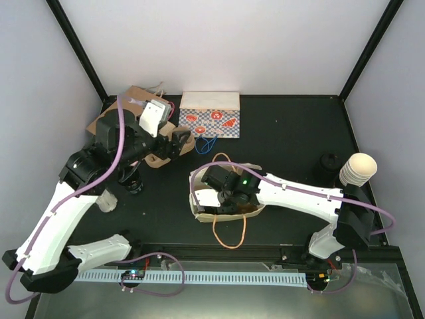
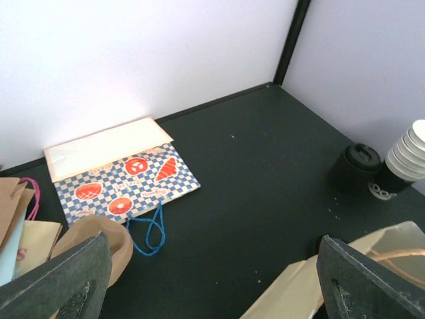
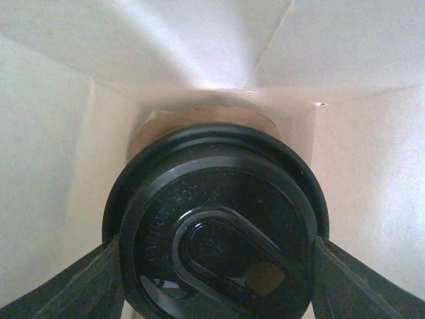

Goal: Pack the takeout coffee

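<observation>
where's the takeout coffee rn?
The takeout coffee is inside the cream paper bag at mid-table in the top view. It sits gripped between the right arm's fingers, with bag walls all around it in the right wrist view.

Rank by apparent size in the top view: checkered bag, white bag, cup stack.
Checkered bag and white bag: too alike to rank, the right arm hiding part of the white one.
Smallest: cup stack.

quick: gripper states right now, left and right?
Left gripper: open, holding nothing.
Right gripper: closed on the takeout coffee, inside the paper bag.
</observation>
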Robot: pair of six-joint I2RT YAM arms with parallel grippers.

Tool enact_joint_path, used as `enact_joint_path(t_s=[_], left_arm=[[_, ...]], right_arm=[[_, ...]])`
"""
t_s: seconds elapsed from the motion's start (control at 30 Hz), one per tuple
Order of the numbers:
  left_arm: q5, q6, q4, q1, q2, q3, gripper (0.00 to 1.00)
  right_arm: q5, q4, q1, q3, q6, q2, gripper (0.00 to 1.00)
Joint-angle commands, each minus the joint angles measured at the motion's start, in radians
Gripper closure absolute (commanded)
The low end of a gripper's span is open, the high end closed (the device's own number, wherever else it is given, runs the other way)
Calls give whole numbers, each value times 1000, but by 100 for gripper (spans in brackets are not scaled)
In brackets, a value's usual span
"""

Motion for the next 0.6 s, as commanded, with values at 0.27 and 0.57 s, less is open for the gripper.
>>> enact_joint_path(t_s=[0.27,0.57], left_arm=[[171,-100,-47,205,-69,-103,13],[231,-125,-44,214,-147,-248,13]], right_arm=[[-78,-59,-60,97,43,47,47],[-198,-106,-159,180,112,143,47]])
